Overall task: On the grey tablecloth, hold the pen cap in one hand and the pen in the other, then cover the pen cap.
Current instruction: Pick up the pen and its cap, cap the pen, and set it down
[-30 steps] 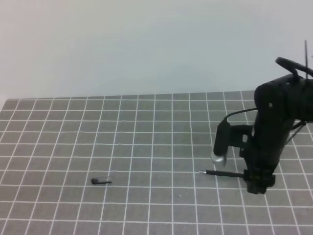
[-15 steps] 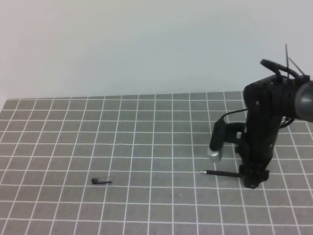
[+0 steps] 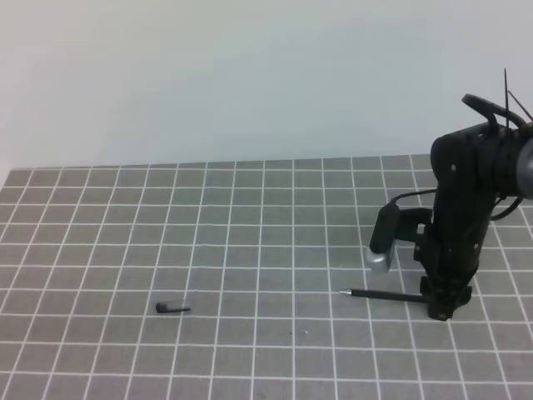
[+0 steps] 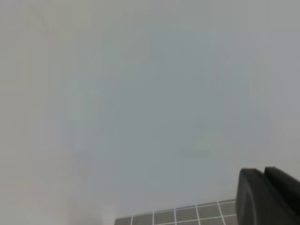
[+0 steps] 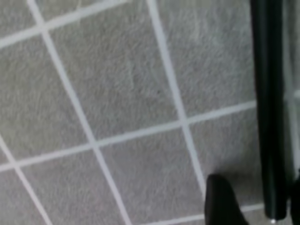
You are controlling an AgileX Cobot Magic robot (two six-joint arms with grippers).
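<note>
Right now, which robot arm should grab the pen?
The right one. Its gripper is already down at the back end of the pen, fingers either side. The left gripper is away from it.

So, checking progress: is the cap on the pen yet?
Off. The pen cap lies alone on the grey tablecloth, far from the pen.

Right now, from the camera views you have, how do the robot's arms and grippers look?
The right arm is a bulky matt black column with rounded joints. A thin black cable loops from it to a small black camera with a silver end. The right gripper is black too. Of the left gripper only a dark, rounded, blocky edge shows in its wrist view. No markings are readable.
</note>
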